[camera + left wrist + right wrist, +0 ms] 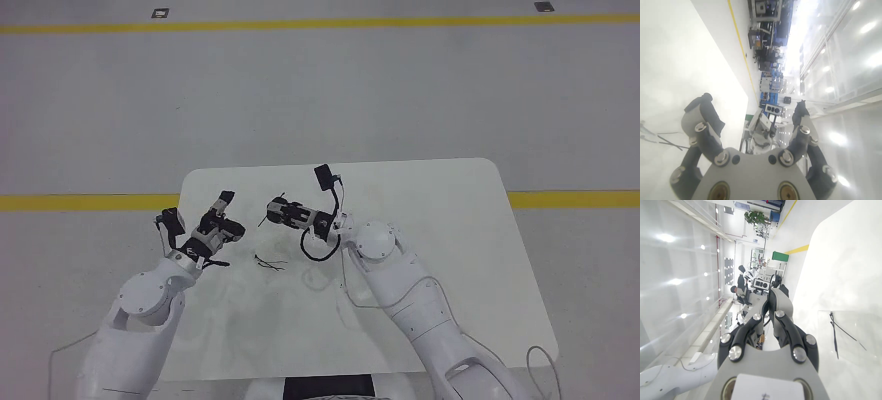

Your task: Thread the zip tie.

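Over the white table (450, 200) the left gripper (754, 100) hangs with its jaws spread wide and empty. It faces the right gripper (772, 291), whose jaws are drawn close together, and whether they pinch anything I cannot tell! Between the two arms and a little nearer the robot, a clear sheet (863, 321) lies flat on the table, and on it rest the thin black zip ties (834, 332), crossing one another, near both grippers but apart from each.
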You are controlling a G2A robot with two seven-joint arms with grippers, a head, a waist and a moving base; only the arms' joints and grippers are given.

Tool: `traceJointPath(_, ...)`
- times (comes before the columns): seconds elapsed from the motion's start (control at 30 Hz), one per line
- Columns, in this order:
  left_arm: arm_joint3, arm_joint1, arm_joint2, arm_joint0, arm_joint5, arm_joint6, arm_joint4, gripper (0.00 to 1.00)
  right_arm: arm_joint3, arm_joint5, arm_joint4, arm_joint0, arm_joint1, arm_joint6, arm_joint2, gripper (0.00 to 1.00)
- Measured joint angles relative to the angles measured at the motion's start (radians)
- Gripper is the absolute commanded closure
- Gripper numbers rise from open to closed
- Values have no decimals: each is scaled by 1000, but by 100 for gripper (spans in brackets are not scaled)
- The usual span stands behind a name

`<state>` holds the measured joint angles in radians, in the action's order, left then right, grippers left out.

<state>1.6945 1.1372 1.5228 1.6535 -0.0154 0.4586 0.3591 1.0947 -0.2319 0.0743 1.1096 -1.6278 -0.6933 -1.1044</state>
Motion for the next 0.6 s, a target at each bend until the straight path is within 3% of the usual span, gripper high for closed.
traceJointPath(0.1, 2, -2, 17, -1, -49, -5, -31, 0, -6, 0, -12, -4, -1, 6, 0, 100)
traceJointPath(0.33, -7, -1, 4, -11, -37, -28, -33, 0, -2, 18, -24, 5, -1, 26, 1, 100)
traceJointPath(0.6, -44, -11, -14, -41, -63, 139, -53, 0, -70, 95, -126, -45, -14, 72, 25, 100)
